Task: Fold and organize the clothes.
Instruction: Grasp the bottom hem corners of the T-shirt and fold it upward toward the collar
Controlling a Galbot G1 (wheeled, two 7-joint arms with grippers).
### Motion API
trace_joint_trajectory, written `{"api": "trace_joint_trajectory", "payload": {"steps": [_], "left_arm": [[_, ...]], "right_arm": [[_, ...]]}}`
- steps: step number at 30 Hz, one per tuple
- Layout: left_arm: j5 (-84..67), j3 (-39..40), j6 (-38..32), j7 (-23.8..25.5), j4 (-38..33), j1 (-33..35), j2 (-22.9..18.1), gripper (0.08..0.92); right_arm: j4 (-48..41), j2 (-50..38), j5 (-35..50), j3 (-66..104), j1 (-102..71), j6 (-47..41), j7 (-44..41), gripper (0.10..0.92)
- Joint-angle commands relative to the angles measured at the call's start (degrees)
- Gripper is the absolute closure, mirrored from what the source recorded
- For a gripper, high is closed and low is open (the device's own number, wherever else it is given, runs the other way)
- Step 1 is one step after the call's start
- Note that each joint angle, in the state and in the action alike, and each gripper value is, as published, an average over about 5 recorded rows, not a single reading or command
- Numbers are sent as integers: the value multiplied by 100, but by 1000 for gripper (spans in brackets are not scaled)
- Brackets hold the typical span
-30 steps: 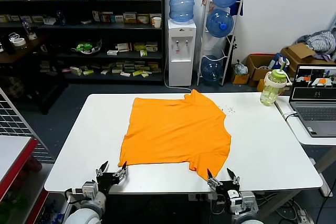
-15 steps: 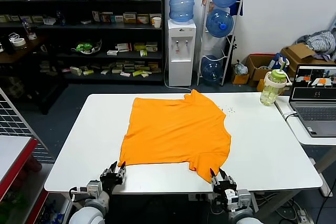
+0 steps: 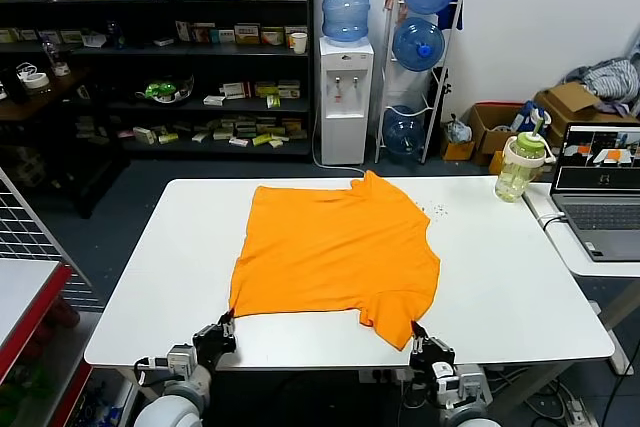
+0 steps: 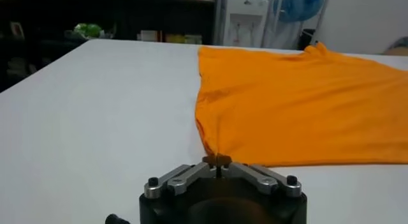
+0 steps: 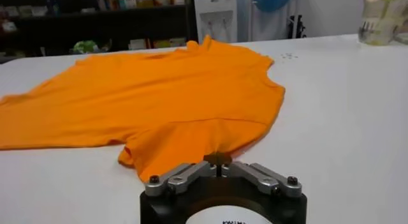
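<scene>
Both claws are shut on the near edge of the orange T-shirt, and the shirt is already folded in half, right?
Not folded: the head view shows the orange T-shirt lying spread flat on the white table. The left claw and right claw are shut on its near edge.

A white surface fills the foreground. To its far right corner stands a green-lidded bottle, with an open laptop just beside it. Behind are a water dispenser, a rack of blue jugs, dark stocked shelves and cardboard boxes.
</scene>
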Motion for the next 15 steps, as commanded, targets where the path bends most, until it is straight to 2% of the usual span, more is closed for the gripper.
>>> {"api": "trace_joint_trajectory", "payload": {"steps": [1,9,15], "left_arm": [[-244,-101,93,-91,-634,275,150,908],[-432,-322,151,-205,-1426,1359,288,908],[-409,-431,106,-212,-1722,1782,328,908]], "right_arm": [[827,-449,296,123,-843,89,51,901],[1159,-774,396,413,-1780,392,-31,901],[1237,-697,389,464,-1826,723,-93,901]]}}
